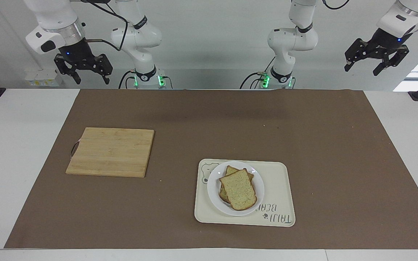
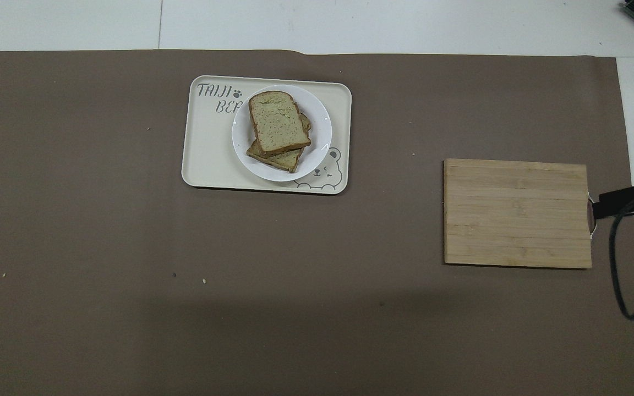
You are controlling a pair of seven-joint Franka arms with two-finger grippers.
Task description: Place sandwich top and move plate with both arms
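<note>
The sandwich top (image 1: 238, 189) (image 2: 277, 122), a tan speckled slice with a brown crust, lies askew on another slice on the round white plate (image 1: 212, 190) (image 2: 320, 140). The plate sits on a cream tray. My right gripper (image 1: 91, 78) hangs open and empty high over the right arm's end of the table; one of its fingers (image 2: 622, 199) shows beside the cutting board. My left gripper (image 1: 361, 70) hangs open and empty high over the left arm's end. Both are well away from the plate.
The cream tray (image 1: 278, 181) (image 2: 207, 157) with a bear drawing lies on the brown mat (image 1: 209, 119), toward the edge away from the robots. A bamboo cutting board (image 1: 111, 151) (image 2: 517, 213) lies toward the right arm's end. A black cable (image 2: 617, 286) loops beside the board.
</note>
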